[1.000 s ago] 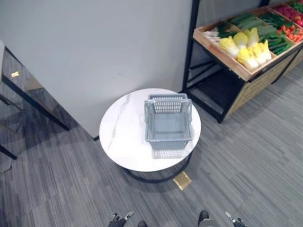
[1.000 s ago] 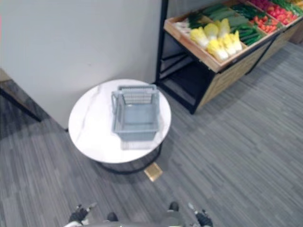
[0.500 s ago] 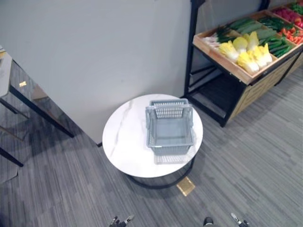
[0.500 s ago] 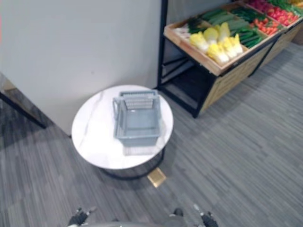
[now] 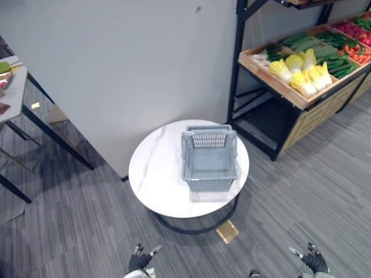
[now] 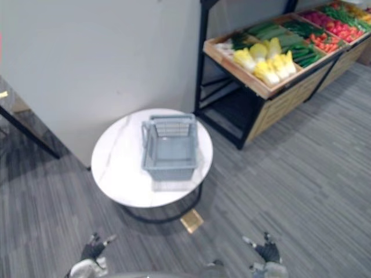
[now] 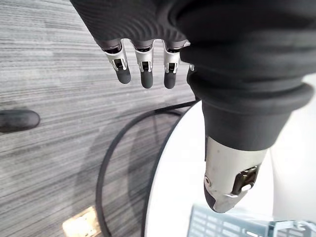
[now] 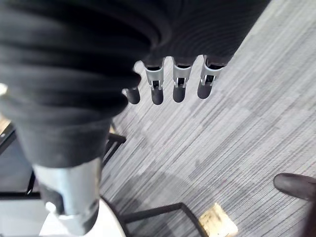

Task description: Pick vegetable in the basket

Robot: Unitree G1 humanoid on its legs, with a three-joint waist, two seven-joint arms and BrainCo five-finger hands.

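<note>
Yellow-white cabbages [image 5: 302,69], green cucumbers [image 5: 341,58] and red vegetables [image 5: 357,49] are held in a wooden display tray [image 5: 269,78], at 2 o'clock from the round marble table [image 5: 153,179]. A grey plastic basket [image 5: 209,165] is set on the table, its bottom seen bare. The left hand [image 5: 139,260] is held at 7 o'clock of the table and the right hand [image 5: 316,262] at 5 o'clock. The fingers of both are extended and nothing is gripped.
</note>
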